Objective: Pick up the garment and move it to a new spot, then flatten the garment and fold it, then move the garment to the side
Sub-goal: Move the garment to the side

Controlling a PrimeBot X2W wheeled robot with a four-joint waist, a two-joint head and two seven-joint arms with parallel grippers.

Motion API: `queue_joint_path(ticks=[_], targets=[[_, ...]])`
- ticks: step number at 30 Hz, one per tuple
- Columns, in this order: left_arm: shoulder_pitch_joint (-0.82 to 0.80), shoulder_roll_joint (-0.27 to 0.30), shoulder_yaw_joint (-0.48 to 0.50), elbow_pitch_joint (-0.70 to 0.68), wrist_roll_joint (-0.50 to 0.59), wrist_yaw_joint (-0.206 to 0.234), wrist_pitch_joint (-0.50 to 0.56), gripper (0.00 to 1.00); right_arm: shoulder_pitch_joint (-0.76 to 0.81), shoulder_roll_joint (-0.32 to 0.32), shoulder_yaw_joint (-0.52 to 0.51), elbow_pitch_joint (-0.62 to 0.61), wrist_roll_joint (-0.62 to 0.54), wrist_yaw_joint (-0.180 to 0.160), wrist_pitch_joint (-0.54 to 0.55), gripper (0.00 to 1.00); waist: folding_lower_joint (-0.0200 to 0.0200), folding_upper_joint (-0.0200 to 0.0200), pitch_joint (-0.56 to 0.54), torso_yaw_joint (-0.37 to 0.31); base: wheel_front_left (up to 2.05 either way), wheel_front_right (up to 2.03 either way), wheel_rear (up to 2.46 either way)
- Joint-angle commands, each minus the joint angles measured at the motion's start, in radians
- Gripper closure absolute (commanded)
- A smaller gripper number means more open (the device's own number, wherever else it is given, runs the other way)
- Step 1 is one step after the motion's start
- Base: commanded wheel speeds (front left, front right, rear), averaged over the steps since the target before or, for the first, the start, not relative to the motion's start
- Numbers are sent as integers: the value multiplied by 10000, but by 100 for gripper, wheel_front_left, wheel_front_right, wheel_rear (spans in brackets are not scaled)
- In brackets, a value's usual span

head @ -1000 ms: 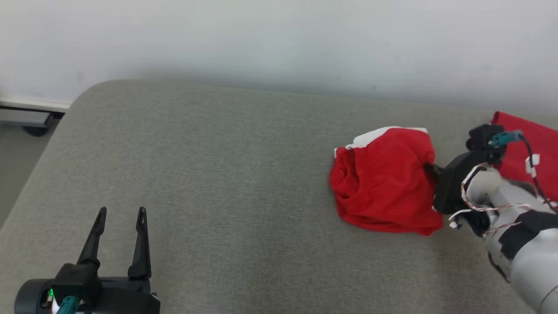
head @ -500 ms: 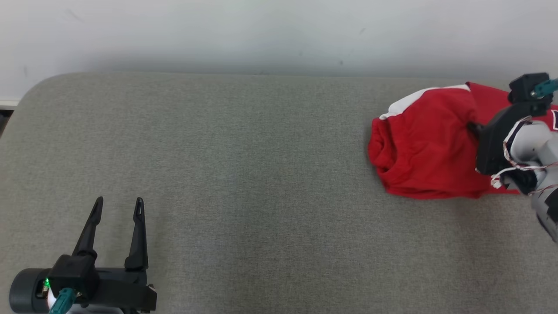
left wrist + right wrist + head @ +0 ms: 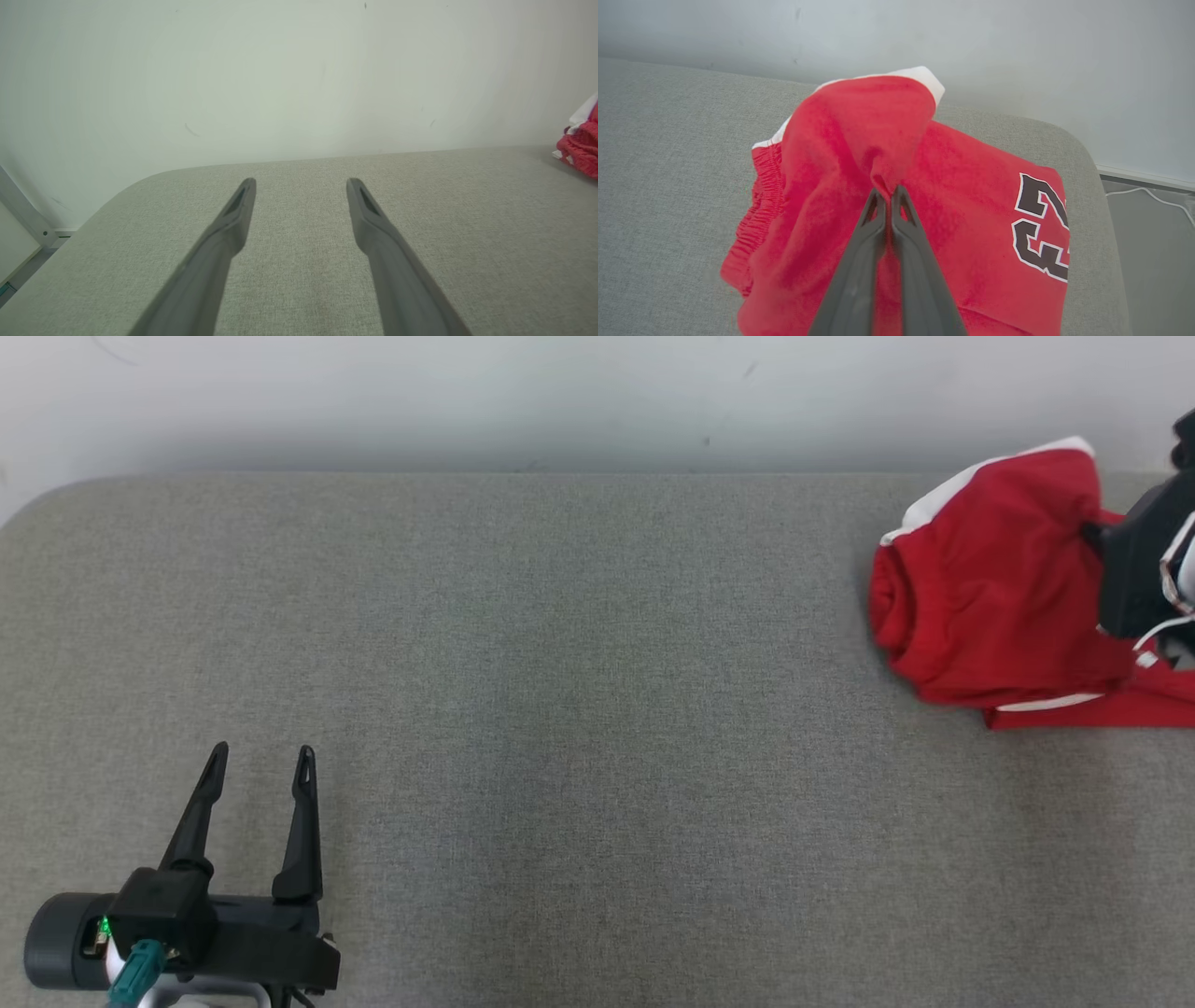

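Dark and slender, the two fingers of the left gripper [image 3: 263, 751] stand at the lower left of the head view. They are spread wide apart with nothing between them, over a grey woven cushion [image 3: 560, 709]. The cushion runs across the whole frame to a straight far edge with a rounded corner at the upper left. At the upper right of the head view the red garment [image 3: 980, 588] hangs bunched from the right gripper, with white trim along its top and a gathered elastic band at its left side. In the middle of the right wrist view the right gripper [image 3: 888, 190] has its jaws pressed together on a fold of the garment, and the cloth rises in a peak above the tips. To the right there, flat red fabric carries black numerals [image 3: 1041, 228] edged in white; whether it is one piece with the garment I cannot tell. Behind everything stands a pale wall [image 3: 467, 392].
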Motion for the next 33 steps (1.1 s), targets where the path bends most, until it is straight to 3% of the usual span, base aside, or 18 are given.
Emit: queue_joint_path(ticks=[1,13,33], targets=[[-119,84,26,11,51,-20,-68,0,-285,-188,25,8,-36,-11,41,100,-2,-1,47,-14,0,0,0],[-223,13,-26,-7,95,-71,-68,0,-859,-499,161,427,48,-11,567,100,-2,-1,257,79,0,0,0],[-515,-129,-74,2,145,-151,-68,0,-2005,-988,1540,1723,-1751,-11,324,100,-2,-1,858,731,0,0,0]])
